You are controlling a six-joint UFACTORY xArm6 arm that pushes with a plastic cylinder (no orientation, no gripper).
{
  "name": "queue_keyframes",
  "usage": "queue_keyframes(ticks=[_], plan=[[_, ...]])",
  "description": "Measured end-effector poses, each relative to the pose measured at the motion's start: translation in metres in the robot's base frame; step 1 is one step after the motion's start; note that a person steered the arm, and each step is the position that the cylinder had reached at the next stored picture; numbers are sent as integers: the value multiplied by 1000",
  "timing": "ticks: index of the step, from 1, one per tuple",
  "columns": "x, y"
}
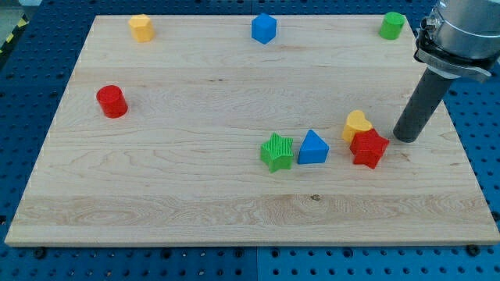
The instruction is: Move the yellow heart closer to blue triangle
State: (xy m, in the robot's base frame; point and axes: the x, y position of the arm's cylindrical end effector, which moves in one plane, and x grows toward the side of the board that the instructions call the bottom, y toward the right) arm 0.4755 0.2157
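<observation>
The yellow heart (356, 124) lies right of the board's middle, touching the red star (369, 147) just below and to its right. The blue triangle (313, 147) lies a short way to the heart's lower left, with a small gap between them. The green star (277, 151) lies just left of the triangle, with a small gap between them. My tip (405, 137) rests on the board just right of the red star and to the lower right of the heart, apart from both.
A red cylinder (112, 101) stands at the left. Along the top edge are a yellow block (141, 27), a blue cube-like block (264, 28) and a green cylinder (392, 25). The wooden board (195, 195) lies on a blue pegboard.
</observation>
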Motion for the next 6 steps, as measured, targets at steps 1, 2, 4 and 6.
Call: queue_keyframes(ticks=[1,2,4,6], plan=[[-1,-9],[-10,-22],[-10,-53],[13,-105]])
